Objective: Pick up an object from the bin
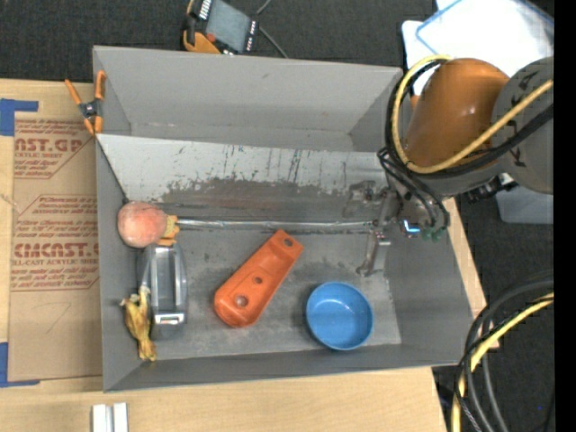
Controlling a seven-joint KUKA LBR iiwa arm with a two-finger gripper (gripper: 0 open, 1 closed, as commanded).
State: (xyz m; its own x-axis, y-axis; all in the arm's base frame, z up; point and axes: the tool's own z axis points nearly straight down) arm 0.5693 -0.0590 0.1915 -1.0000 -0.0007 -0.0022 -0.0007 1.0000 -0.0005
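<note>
My gripper (374, 246) hangs low at the bin's right side, just above the floor and close to the right wall. A round blue bowl (339, 315) lies on the floor just in front of it and slightly left. An orange oblong block (259, 279) with two small holes lies slantwise in the middle of the bin, to the gripper's left. Nothing shows inside the gripper.
At the left side lie a pink-orange ball (139, 224), a clear plastic tape dispenser (166, 283) and a small yellow knotted thing (138, 324). A thin metal rod (270, 224) runs along the floor from the ball toward the gripper. The arm's orange cover and cables overhang the right wall.
</note>
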